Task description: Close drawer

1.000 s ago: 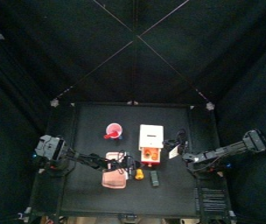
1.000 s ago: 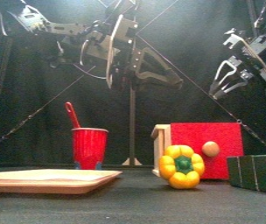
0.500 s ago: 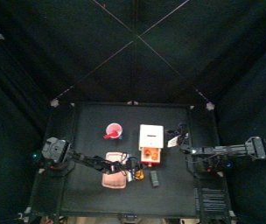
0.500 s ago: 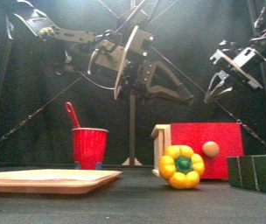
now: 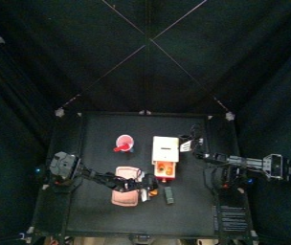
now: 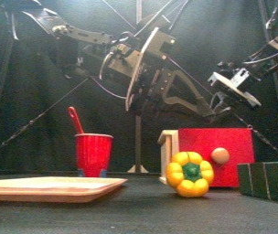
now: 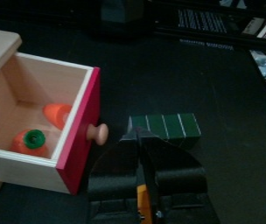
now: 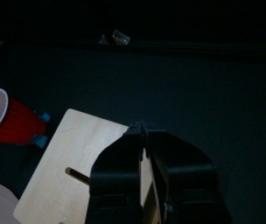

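The white cabinet (image 5: 167, 146) stands mid-table with its orange-red drawer (image 5: 167, 169) pulled out toward the front edge. In the left wrist view the drawer (image 7: 80, 129) stands open, knob pointing to the right, with two small orange toys inside, one with a green top. My left gripper (image 7: 140, 143) hangs shut and empty a short way in front of the knob, beside a green block (image 7: 164, 126). My right gripper (image 8: 143, 140) is shut on nothing and hovers just right of the cabinet, reaching in from the right (image 5: 194, 145).
A red cup (image 6: 94, 154) holding a red stick stands left of the cabinet. A flat pink board (image 6: 50, 187) lies at the front left. A yellow toy pepper (image 6: 190, 174) sits before the drawer front (image 6: 215, 146), a green block (image 6: 270, 178) to its right.
My right arm has moved toward the back, beside the cabinet's right side, and its jaws have closed. My left arm has swung lower and toward the drawer.
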